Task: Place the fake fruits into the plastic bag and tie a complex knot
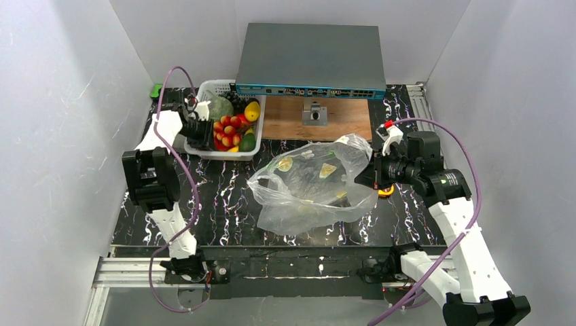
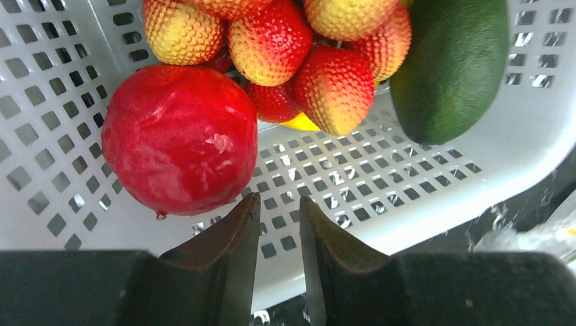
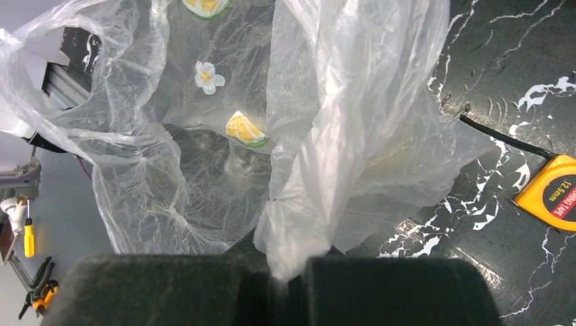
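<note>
The fake fruits lie in a white lattice basket [image 1: 208,86] at the back left: a red-orange cluster [image 1: 227,129], a green piece [image 1: 248,141], a yellow one [image 1: 253,111]. My left gripper [image 1: 206,138] is over the basket's near side. In the left wrist view its jaws [image 2: 278,204] stand narrowly apart and empty, just below a glossy red fruit [image 2: 178,139], with the cluster [image 2: 299,61] and green fruit [image 2: 452,64] beyond. The plastic bag [image 1: 312,187] is held up mid-table with its mouth wide open. My right gripper [image 1: 367,175] is shut on a fold of the bag's edge [image 3: 299,224].
A grey network switch [image 1: 309,61] stands at the back, with a wooden board [image 1: 346,122] in front of it. A yellow tape measure [image 3: 551,193] lies on the black marbled table right of the bag. White walls enclose both sides.
</note>
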Available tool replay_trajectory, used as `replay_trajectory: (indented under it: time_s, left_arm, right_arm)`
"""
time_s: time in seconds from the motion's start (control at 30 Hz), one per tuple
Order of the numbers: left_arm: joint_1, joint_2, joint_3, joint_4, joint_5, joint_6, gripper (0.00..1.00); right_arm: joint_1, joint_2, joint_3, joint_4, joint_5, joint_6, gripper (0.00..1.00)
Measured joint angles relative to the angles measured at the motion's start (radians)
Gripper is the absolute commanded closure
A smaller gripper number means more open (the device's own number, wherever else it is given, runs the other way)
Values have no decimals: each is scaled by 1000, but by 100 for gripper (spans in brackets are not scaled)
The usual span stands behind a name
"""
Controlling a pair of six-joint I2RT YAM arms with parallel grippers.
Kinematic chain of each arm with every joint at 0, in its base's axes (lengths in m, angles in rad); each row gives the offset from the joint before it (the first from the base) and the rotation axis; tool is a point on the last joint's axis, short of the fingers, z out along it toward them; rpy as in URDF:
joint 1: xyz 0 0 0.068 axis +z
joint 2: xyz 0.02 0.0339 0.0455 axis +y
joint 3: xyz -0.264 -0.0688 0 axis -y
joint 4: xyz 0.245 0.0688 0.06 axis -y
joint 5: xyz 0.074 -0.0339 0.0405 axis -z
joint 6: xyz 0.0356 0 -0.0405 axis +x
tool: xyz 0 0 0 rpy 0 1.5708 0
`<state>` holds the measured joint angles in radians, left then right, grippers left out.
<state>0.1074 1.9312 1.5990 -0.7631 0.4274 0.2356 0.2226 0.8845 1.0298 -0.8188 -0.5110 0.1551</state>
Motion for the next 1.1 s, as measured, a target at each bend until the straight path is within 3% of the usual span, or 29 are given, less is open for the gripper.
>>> replay_trajectory:
  time_s: [0.3, 0.37, 0.5, 0.6, 0.77, 0.93, 1.1]
  left_arm:
    - [27, -199, -268, -187, -66, 141, 71]
    - [52, -230, -296, -229, -60, 182, 61]
    - [109, -302, -294, -311, 55, 273, 25]
    - [124, -393, -275, -324, 189, 335, 15]
    - [26, -529, -200, -256, 330, 412, 22]
    - [-209, -546, -235, -117, 286, 505, 35]
    - [-275, -465, -266, -34, 204, 616, 41]
  right_arm:
    - [0, -80, -40, -1, -41, -31, 99]
    - [0, -92, -52, -3, -49, -43, 99]
    - [0, -102, -74, -3, -76, -60, 99]
    - [0, -100, -79, -3, -85, -63, 99]
    - [0, -102, -79, -2, -103, -66, 99]
    - [-1, -115, -79, -2, -97, -66, 99]
    - [-1, -132, -79, -3, -89, -74, 99]
